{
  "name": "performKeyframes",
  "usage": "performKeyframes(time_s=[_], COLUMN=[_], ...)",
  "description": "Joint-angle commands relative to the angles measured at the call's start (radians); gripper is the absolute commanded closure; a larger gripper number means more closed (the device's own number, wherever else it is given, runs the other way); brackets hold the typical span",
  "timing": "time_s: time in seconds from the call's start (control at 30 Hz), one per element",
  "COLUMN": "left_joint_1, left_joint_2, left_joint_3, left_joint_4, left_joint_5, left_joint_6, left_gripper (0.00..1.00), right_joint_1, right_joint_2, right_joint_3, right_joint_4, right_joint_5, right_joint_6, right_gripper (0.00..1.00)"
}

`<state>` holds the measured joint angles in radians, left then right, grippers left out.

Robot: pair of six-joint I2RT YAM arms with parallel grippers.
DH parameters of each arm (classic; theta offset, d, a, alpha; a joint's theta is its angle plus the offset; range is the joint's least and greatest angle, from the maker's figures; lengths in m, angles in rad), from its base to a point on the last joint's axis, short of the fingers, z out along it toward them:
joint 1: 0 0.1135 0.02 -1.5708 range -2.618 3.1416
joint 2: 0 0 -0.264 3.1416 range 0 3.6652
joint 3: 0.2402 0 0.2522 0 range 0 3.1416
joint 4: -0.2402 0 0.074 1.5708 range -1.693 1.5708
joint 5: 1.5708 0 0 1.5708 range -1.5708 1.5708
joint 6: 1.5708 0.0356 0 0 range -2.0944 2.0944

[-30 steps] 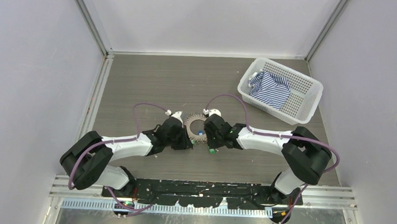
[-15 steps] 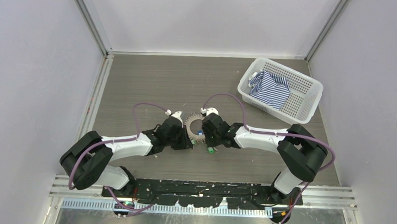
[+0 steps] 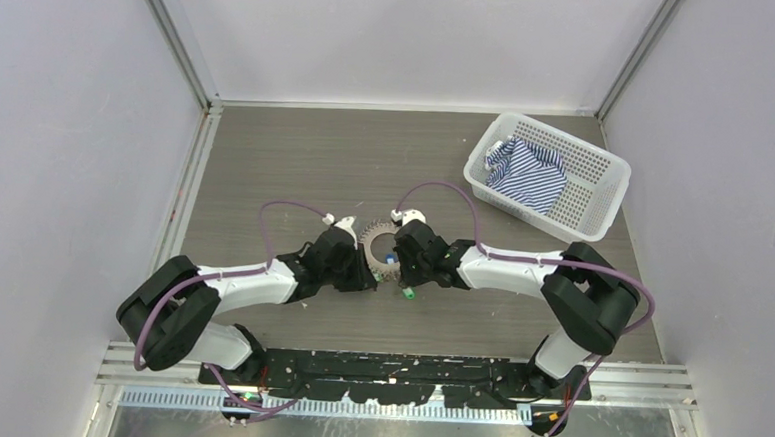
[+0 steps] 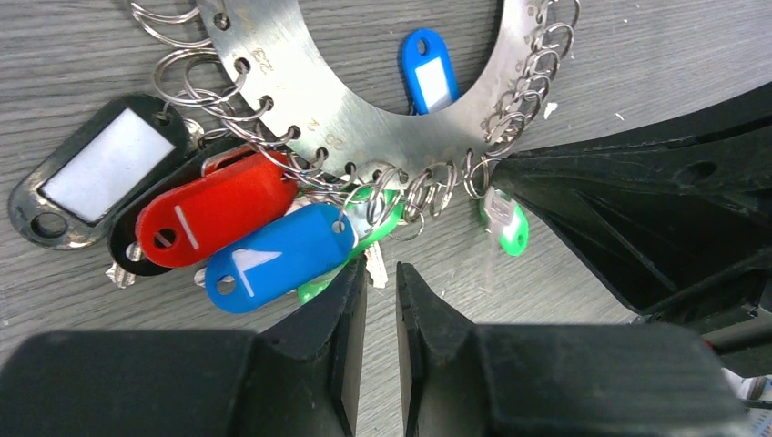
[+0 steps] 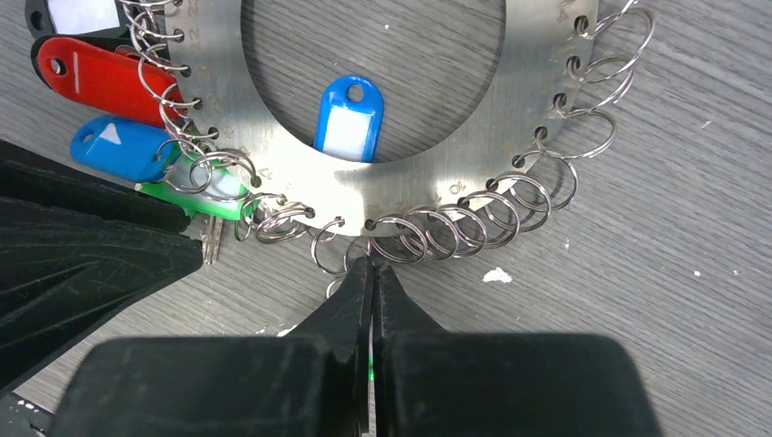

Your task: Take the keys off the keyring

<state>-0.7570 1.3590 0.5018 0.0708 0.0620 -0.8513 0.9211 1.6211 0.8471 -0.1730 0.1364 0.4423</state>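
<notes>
- The keyring [image 3: 370, 240], a flat grey metal disc with an open centre, lies flat on the table [image 3: 296, 164] between the two grippers.
- Small wire rings [image 5: 473, 228] hang from holes all along the keyring's outer rim, many of them bare.
- The keys [image 5: 118, 150] bunch at one stretch of that rim, on the left arm's side of the keyring. A black tag [image 4: 100, 168] with a white label, a red tag [image 4: 218, 205] and a blue tag [image 4: 273, 257] overlap there. A green one lies partly under the blue, and a metal key blade [image 4: 375, 266] pokes out just beyond.
- A smaller blue tag [image 4: 428, 77] lies inside the keyring's open centre, one end against the inner edge.
- A lone green tag [image 4: 505, 223] lies just outside the keyring's rim, beside the right gripper's tip.
- The left gripper [image 4: 380, 300] sits low just outside the keyring, near the bunch. Its fingers stand a thin slit apart, with bare table showing through, and they pinch nothing. The key blade's end lies just ahead of the slit.
- The right gripper [image 5: 370, 273] meets the keyring's rim from the other side, fingers pressed together and tips right against the wire rings. Whether a ring is caught between them cannot be told.
- A white perforated basket [image 3: 604, 205] stands well apart from the keyring, toward the table's far right corner, with a striped cloth [image 3: 526, 173] in it.
</notes>
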Motion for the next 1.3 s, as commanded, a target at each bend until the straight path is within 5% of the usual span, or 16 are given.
performKeyframes(time_s=[0.0,0.67,1.27], left_joint_1=[0.005,0.006,0.038], left_joint_2=[-0.037,0.074,0.138], left_joint_3=[0.001,-0.065,-0.071], left_joint_4=[0.062,0.384,0.488], left_joint_5=[0.049,0.181,0.22], left_joint_6=[0.003,-0.227,-0.473], left_gripper=[0.8,0.79,0.78], right_joint_1=[0.0,-0.031,-0.036], right_joint_2=[-0.055,-0.134,-0.081], right_joint_3=[0.011,0.011,-0.021], right_joint_4=[-0.007,-0.05,-0.067], right_joint_5=[-0.027,-0.14,-0.187], right_joint_6=[-0.016,-0.059,0.028], right_gripper=[0.99,0.99,0.99])
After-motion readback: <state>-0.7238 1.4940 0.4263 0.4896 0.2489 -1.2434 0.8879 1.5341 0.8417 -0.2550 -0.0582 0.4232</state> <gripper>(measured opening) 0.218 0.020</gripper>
